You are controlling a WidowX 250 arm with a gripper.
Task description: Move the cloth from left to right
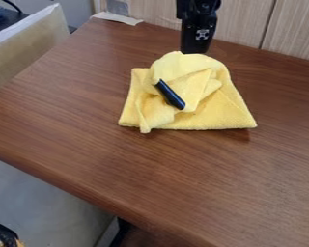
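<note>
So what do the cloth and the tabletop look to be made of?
The yellow cloth looks like soft terry or microfiber: matte, faintly fuzzy, in loose folds. The tabletop shows brown wood grain with a slight sheen, so varnished wood or a wood-look laminate; I can't tell which.

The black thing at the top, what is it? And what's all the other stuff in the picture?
That's part of a robot arm. Its tool, the part for grabbing, hangs at the far edge of a crumpled yellow cloth. A small dark stick-shaped thing lies on top of the cloth, and the cloth lies on a brown wooden table. One camera looks down at a slant to take this picture. I can't tell whether the tool is holding the cloth.
</note>
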